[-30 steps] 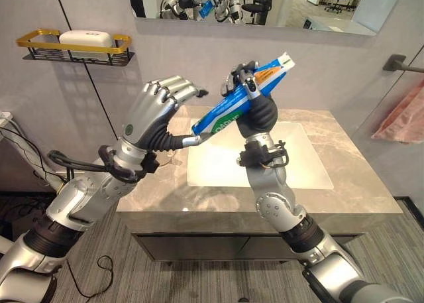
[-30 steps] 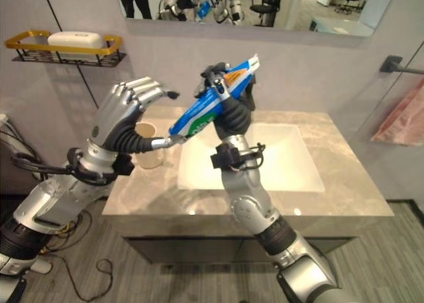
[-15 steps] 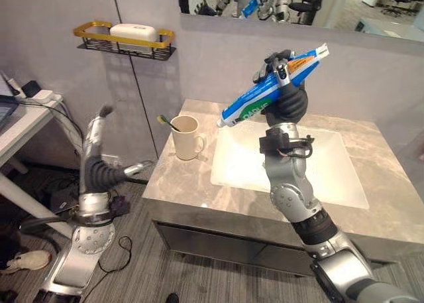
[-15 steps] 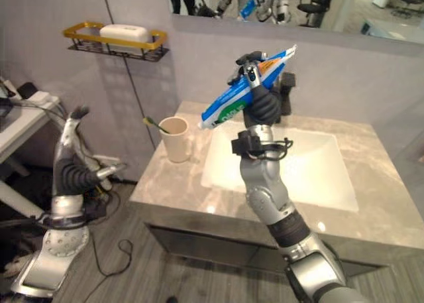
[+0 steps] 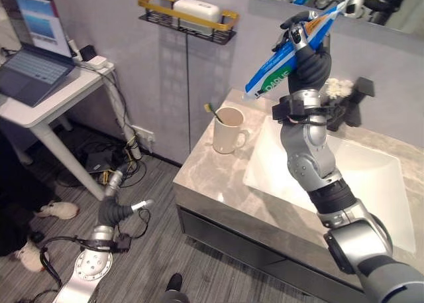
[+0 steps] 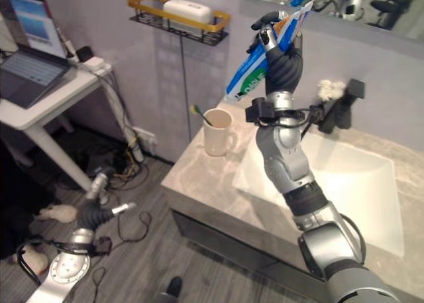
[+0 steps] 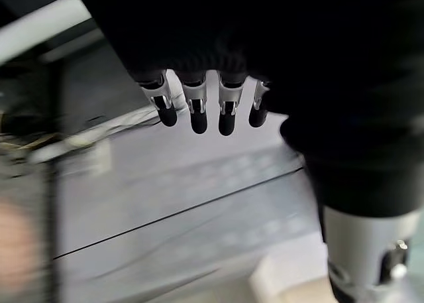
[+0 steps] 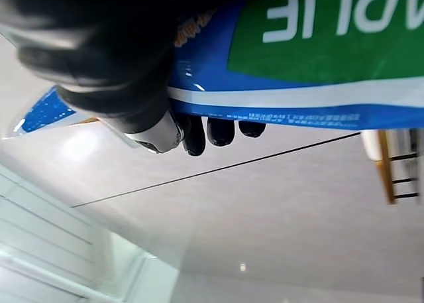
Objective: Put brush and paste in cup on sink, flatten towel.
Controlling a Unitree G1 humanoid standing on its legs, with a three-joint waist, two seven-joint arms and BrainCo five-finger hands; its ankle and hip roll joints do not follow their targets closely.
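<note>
The marble tabletop (image 5: 218, 183) carries a white sink basin (image 5: 344, 177) and, on the stretch beside the basin, a cream cup (image 5: 227, 130) with the brush (image 5: 213, 111) already leaning out of its mouth. High above this, the right hand (image 5: 311, 58) is raised near the mirror, its fingers curled tight around the paste (image 5: 285, 54). The tube's long axis slants: its flat crimped end points up toward the mirror, its cap end points down and toward the cup's side. The cup sits well below the tube and off toward the robot's left, so I judge the coming move to be a descent along roughly that slant, cap end first, into the mouth beside the brush. The left hand (image 5: 112, 187) is held out at about counter height, well apart from the tabletop, fingers straight and holding nothing; the right is clearly the nearer hand.
</note>
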